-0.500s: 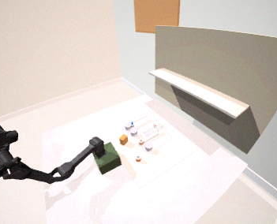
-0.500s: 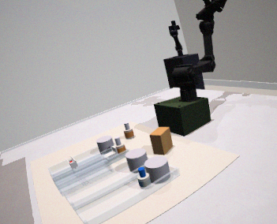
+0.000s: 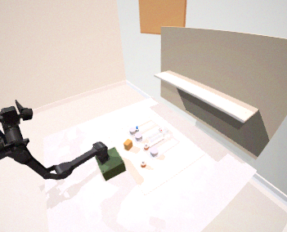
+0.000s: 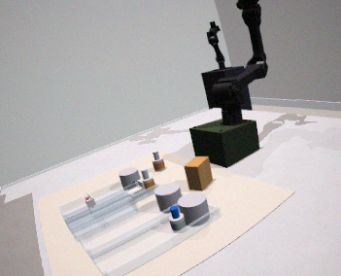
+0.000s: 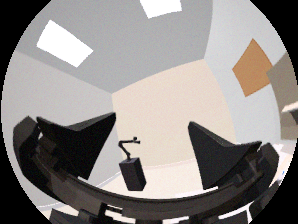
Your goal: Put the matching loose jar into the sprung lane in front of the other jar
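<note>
My gripper (image 3: 4, 103) (image 5: 152, 120) is open and empty, raised far from the jars on the other side of the arm's base; its fingers are outside the exterior view. An amber jar with a grey cap (image 3: 143, 164) (image 4: 158, 161) stands loose on the mat. A similar amber jar (image 3: 146, 147) (image 4: 148, 181) stands at the near end of a clear lane (image 4: 108, 204). A blue-capped jar (image 3: 136, 127) (image 4: 177, 220) stands near the end of the outer lane, its body pale. A small white part with a red mark (image 4: 88, 200) is at the lanes' far end. The pusher plate is too faint to tell.
Grey cylinders (image 3: 154, 152) (image 4: 129, 177) (image 4: 168, 196) (image 4: 192, 209) stand around the lanes' near ends. An orange block (image 3: 127, 145) (image 4: 198, 173) stands between them and the green base (image 3: 110, 164) (image 4: 224, 143). Another arm on a dark box (image 5: 132, 175) stands in the background.
</note>
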